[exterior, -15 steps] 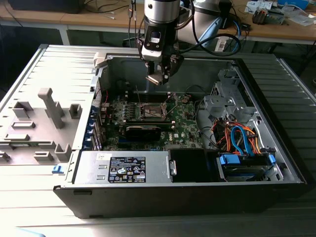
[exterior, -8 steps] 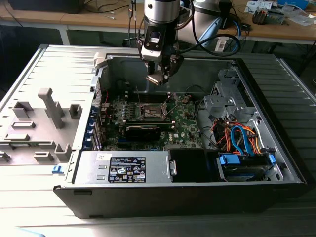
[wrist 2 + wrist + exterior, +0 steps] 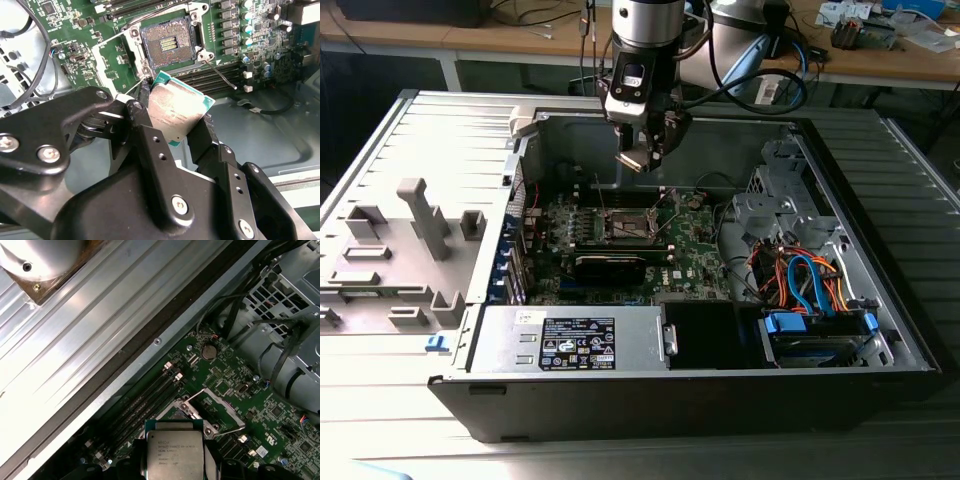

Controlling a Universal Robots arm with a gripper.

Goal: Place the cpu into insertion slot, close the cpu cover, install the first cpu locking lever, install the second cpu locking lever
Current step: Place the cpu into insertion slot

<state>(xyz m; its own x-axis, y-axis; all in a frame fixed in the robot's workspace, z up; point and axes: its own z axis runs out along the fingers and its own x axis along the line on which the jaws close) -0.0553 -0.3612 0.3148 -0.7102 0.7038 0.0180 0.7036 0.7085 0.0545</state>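
Observation:
My gripper (image 3: 642,160) hangs above the open computer case, shut on the cpu (image 3: 634,159), a flat square chip with a pale silver top. In the second wrist view the black fingers (image 3: 150,145) clamp the cpu (image 3: 177,111) by its edges, held tilted. The insertion slot (image 3: 167,46) lies bare on the green motherboard below, with its gold contacts showing. The cpu cover (image 3: 212,405) stands swung open beside the slot. A thin wire locking lever (image 3: 220,75) is raised off the socket. The first wrist view shows the cpu (image 3: 174,452) over the slot's edge.
A long black card (image 3: 610,265) sits in front of the socket (image 3: 628,226). Drive cage with orange and blue cables (image 3: 805,280) fills the exterior view's right. A power supply (image 3: 570,340) lies at the case front. A grey fixture tray (image 3: 400,250) stands left of the case.

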